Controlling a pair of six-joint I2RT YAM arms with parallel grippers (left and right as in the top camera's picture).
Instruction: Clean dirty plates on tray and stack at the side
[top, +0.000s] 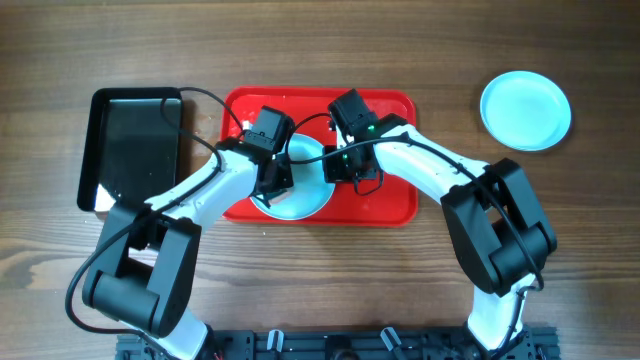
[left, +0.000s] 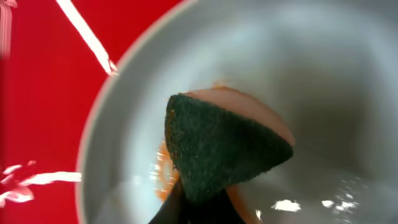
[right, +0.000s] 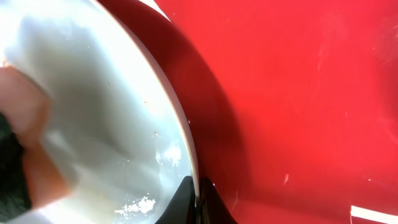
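While the red tray (top: 395, 205) fills mid-frame, one plate (top: 305, 195) lies on its lower left, between both grippers; another plate (top: 525, 110) rests upper right. The left gripper (top: 272, 178) clamps a sponge (left: 217, 143) against the plate; the right gripper (right: 196, 202) pinches its rim.

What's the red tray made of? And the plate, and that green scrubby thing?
The tray is probably plastic: shiny red, with light glinting off it. The plate is smooth and glossy, plastic or ceramic; I can't tell which. The sponge has rough, fuzzy green scrubbing fibre backed with soft-looking orange foam.
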